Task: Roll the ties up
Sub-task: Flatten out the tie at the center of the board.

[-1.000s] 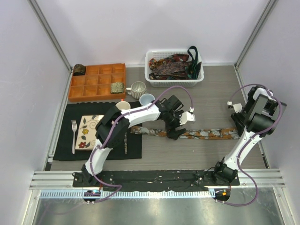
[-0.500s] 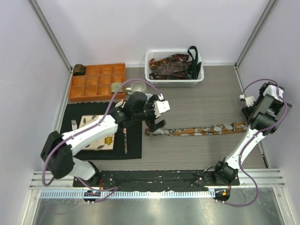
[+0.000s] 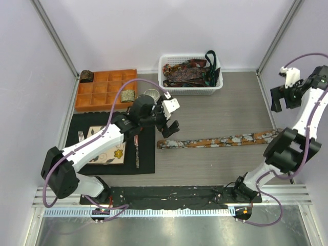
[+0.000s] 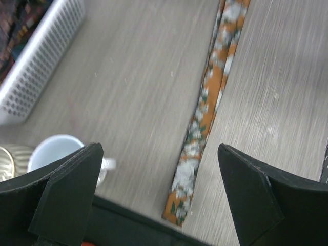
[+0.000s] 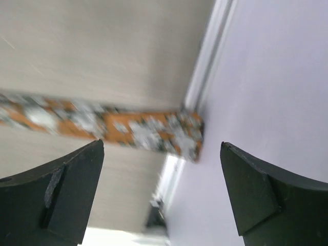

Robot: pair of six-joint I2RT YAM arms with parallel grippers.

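On the table (image 3: 230,110), 1 tie (image 3: 220,140) lies flat, unrolled.

White links, black joints on left arm (image 3: 95,145) and right arm (image 3: 309,107); looping purple cables (image 3: 119,100), black wedge-shaped jaws

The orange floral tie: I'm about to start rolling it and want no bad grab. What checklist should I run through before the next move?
1. Tie laid out flat and straight: ok.
2. Left tool open, empty: ok.
3. Right tool open, empty: ok.
4. Tie's narrow end centred in the left wrist view: not ok, it's near the bottom edge.
5. Wide end clear of the right wall: not ok, it reaches the wall's foot.
6. Left tool's clearance from the blue mug: cannot tell.
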